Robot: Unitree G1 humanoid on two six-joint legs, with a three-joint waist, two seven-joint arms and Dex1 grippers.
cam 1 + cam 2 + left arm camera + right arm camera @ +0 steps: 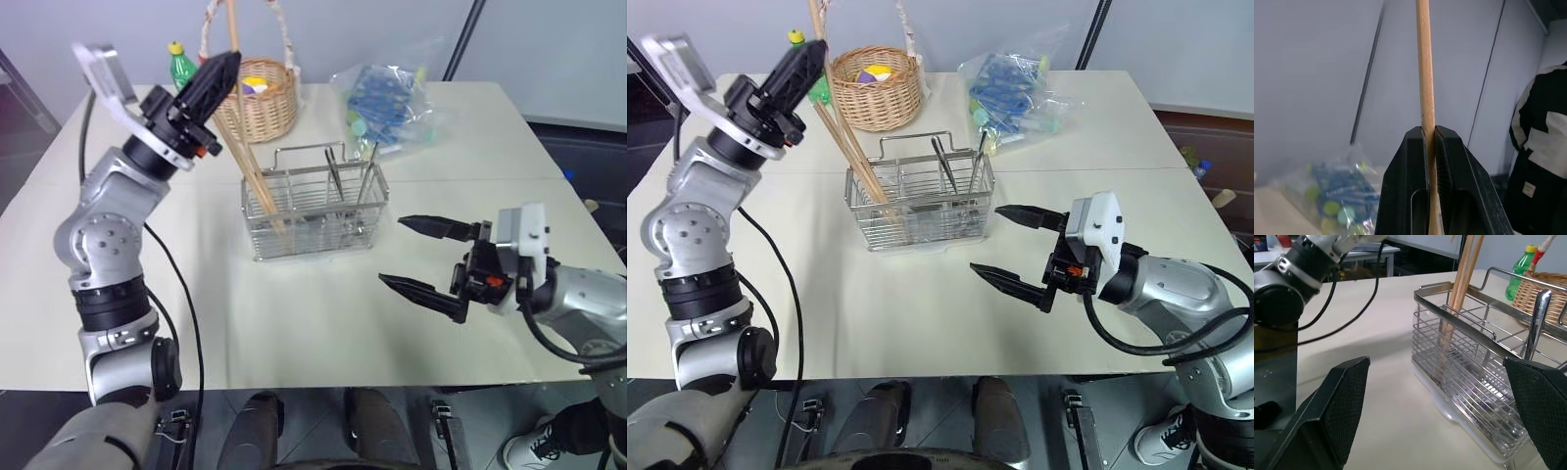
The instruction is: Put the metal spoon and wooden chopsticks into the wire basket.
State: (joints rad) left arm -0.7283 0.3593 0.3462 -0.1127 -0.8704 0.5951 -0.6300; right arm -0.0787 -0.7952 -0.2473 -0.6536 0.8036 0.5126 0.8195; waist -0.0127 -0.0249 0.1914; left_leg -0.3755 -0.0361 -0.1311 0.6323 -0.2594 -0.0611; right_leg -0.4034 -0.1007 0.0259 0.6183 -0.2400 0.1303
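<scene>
My left gripper (225,64) is raised over the table's back left and is shut on one of the wooden chopsticks (257,176). In the left wrist view a chopstick (1423,73) rises from between the shut fingers. The sticks slant down below the gripper, and their lower ends stand inside the left end of the wire basket (315,211). The metal spoon (1539,318) stands upright in the basket's other end. My right gripper (392,251) hovers open just right of the basket, with its fingers level, pointing at the basket and holding nothing.
A round wicker basket (259,100) with a tall hoop handle stands behind the wire basket, and a green bottle (181,65) is beside it. A clear bag of blue items (384,98) lies at the back right. Bare table (294,313) stretches in front.
</scene>
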